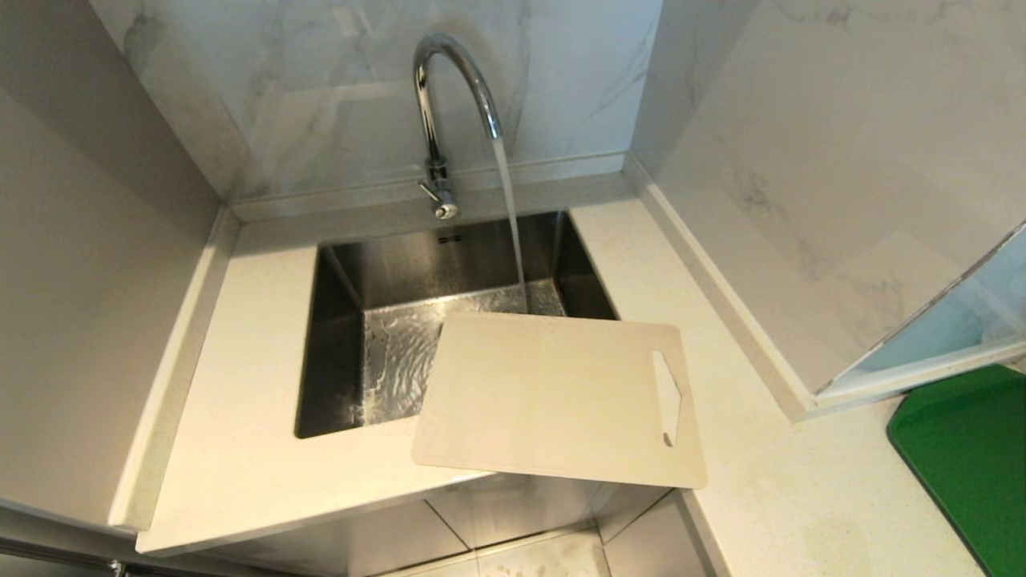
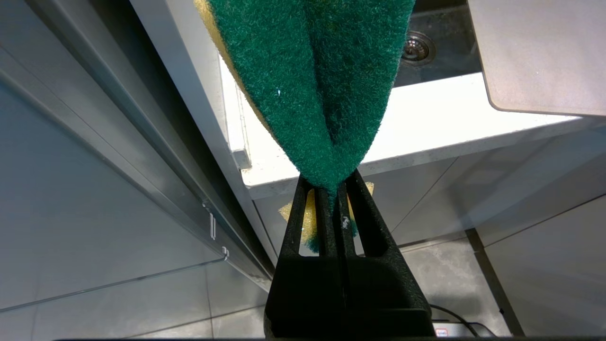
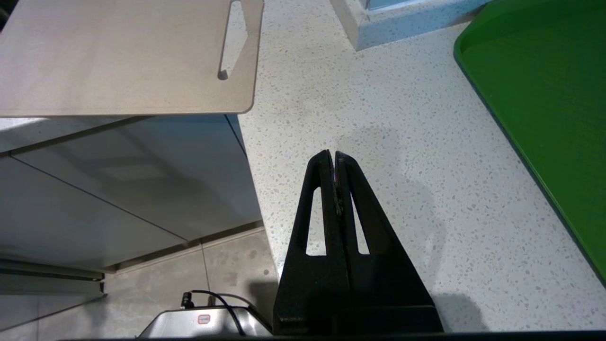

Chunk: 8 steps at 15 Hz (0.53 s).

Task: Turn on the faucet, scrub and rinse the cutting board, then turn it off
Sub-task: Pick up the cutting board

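Jaws of the left gripper (image 2: 337, 189) clamp a soft sponge (image 2: 312, 80), the right gripper (image 3: 334, 158) pinched empty, as the stiff, slick-looking cutting board (image 1: 553, 397) overhangs the tabletop (image 1: 240, 449), graspable at its slot edge.

The sink (image 1: 337, 353) is seen from above by the head view. The counter (image 3: 360, 118) is faced from above by both wrist views, and the cutting board (image 1: 553, 397) is shared by all three.
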Motion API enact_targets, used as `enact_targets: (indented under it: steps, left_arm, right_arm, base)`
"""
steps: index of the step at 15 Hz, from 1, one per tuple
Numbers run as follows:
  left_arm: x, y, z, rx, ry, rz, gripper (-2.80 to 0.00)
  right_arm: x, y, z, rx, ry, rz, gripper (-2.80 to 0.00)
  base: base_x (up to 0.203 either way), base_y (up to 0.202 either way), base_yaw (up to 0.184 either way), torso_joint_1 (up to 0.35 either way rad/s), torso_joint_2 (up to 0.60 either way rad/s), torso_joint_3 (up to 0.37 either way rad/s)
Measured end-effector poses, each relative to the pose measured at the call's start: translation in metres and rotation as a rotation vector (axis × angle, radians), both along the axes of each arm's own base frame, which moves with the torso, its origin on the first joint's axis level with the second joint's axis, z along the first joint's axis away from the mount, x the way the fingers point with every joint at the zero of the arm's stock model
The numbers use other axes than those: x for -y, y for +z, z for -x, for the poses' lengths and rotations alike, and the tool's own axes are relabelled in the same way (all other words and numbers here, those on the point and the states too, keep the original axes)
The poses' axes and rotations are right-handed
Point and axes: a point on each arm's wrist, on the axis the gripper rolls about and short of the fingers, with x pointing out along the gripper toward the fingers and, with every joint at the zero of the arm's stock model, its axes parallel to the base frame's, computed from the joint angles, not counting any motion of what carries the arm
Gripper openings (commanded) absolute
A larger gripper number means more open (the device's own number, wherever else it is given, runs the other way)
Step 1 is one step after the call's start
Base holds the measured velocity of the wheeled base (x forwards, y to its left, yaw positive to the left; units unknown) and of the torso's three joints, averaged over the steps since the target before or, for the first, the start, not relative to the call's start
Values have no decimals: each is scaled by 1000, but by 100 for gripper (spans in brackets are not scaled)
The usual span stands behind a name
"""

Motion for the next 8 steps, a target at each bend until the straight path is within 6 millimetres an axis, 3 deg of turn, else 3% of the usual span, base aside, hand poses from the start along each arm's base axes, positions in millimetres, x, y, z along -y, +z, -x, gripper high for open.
enact_targets:
  steps: [8]
  left_arm:
    - [0,0,0,0,0,0,-280]
  right_arm:
    - [0,0,0,-1,0,0,-280]
  base:
    - [0,0,0,0,0,0]
